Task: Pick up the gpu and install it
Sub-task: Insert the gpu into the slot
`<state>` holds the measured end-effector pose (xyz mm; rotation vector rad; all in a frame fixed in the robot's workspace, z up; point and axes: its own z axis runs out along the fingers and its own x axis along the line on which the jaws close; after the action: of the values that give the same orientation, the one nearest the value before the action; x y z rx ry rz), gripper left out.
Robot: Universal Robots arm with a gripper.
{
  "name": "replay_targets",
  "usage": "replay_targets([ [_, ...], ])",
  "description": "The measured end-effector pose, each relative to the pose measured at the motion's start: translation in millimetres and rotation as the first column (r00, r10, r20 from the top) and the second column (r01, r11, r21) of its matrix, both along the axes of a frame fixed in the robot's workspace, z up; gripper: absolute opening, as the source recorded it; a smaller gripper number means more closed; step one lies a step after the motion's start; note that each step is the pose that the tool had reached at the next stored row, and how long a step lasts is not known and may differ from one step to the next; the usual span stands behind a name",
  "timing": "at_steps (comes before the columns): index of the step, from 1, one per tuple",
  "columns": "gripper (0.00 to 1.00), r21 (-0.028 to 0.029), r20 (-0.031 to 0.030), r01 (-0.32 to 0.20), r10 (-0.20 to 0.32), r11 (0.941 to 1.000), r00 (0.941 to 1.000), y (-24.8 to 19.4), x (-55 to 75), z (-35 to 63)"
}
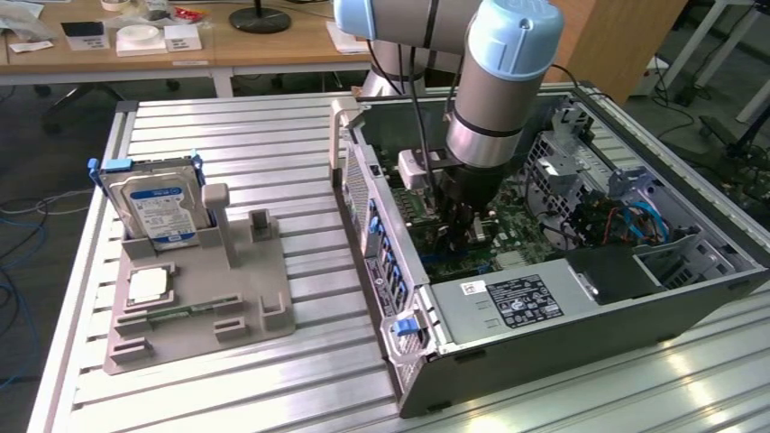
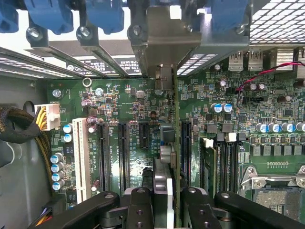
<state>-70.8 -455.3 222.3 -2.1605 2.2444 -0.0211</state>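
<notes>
The robot arm (image 1: 499, 99) reaches down into the open computer case (image 1: 542, 271), its gripper (image 1: 463, 230) low over the green motherboard (image 1: 511, 244). To the exterior view's left, a grey holder (image 1: 198, 307) on the slatted metal desk (image 1: 241, 135) carries an upright hard drive (image 1: 157, 207) with a blue-white label.

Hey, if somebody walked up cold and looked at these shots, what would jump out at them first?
First, the robot arm plunging into the open computer case at the exterior view's right, its gripper shut on the gpu, held edge-on above the green motherboard and its black slots. Next, the hard drive with its blue-white label, upright in the grey holder at the exterior view's left.
</notes>
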Motion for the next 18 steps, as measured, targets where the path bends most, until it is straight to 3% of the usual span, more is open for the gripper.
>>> replay_targets([
  [4,0.28,0.0000,0.0000,0.000,0.000,1.0000,1.0000,0.0,0.0,0.3],
  [7,0.28,0.0000,0.0000,0.000,0.000,1.0000,1.0000,0.0,0.0,6.7],
  [18,0.28,0.0000,0.0000,0.008,-0.008,1.0000,1.0000,0.0,2.2,6.7],
])
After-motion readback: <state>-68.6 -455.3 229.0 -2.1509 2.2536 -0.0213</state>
